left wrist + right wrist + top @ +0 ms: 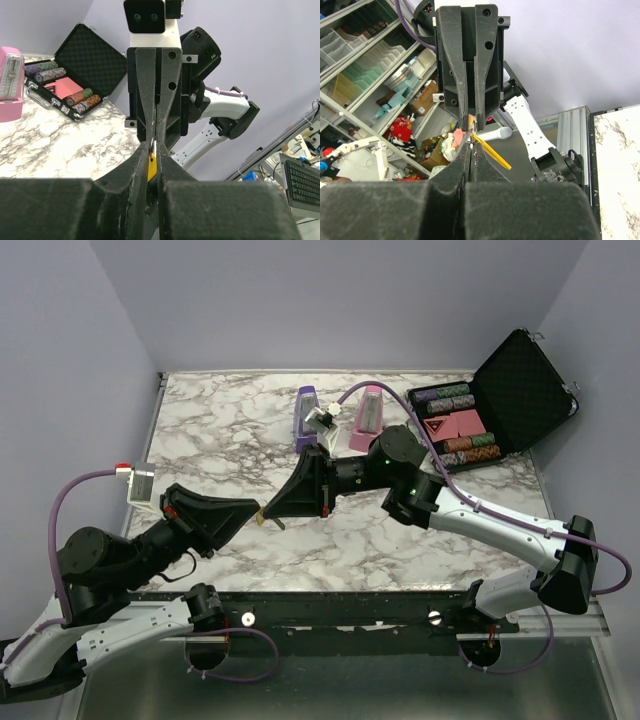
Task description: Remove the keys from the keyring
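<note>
My two grippers meet tip to tip high above the marble table, left of its middle. My left gripper (254,513) (154,146) is shut on the keys (151,167), whose yellow part shows between its fingers. My right gripper (270,510) (472,142) is shut on the small silver keyring (474,126). A yellow key part (492,153) sticks out sideways from its tips. In the top view a small gold bit of the keys (270,524) hangs below the joined tips. Most of the keys and ring is hidden by the fingers.
A purple metronome (305,412) and a pink metronome (366,418) stand at the back of the table (220,430). An open black case of poker chips (500,400) lies at the back right and also shows in the left wrist view (75,75).
</note>
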`<action>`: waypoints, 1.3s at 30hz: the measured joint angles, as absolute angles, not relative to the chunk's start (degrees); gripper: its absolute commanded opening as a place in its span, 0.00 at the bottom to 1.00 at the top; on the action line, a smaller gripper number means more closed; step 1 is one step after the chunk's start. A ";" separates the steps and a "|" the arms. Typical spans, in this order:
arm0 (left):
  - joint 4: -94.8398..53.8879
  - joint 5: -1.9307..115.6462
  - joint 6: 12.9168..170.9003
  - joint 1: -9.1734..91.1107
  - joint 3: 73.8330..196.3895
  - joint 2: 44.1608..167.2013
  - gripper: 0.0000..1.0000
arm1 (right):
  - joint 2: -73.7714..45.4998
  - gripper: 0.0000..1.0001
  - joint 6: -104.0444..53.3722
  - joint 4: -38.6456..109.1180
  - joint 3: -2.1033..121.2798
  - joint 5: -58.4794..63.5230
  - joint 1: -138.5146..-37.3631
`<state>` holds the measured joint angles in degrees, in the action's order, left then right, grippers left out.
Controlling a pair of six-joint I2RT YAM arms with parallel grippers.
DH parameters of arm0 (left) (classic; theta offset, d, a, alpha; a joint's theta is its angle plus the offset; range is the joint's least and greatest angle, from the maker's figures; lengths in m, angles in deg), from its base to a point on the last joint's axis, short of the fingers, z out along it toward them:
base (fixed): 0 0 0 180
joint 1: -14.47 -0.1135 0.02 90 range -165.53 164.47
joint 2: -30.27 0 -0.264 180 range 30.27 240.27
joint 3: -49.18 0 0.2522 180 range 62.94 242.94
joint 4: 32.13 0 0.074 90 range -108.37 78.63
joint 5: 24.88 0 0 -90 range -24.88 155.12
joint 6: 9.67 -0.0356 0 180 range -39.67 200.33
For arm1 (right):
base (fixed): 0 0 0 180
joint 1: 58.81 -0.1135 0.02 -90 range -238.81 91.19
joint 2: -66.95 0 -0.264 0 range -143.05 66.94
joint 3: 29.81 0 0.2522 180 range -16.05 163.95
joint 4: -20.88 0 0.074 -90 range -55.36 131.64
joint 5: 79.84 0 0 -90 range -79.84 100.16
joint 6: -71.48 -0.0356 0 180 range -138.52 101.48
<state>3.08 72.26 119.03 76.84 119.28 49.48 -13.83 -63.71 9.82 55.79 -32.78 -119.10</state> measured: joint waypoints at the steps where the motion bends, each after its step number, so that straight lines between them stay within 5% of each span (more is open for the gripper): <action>1: 3.10 72.28 119.05 76.86 119.23 49.48 0.17 | -13.83 0.01 -63.71 9.82 55.79 -32.78 -119.10; 10: 3.08 72.28 119.22 76.86 118.95 49.52 0.00 | -13.83 0.01 -63.97 9.78 55.79 -32.80 -119.10; 39: 15.76 68.32 113.39 76.84 126.14 54.57 0.00 | -13.28 0.01 -57.44 22.74 58.17 -35.55 -119.10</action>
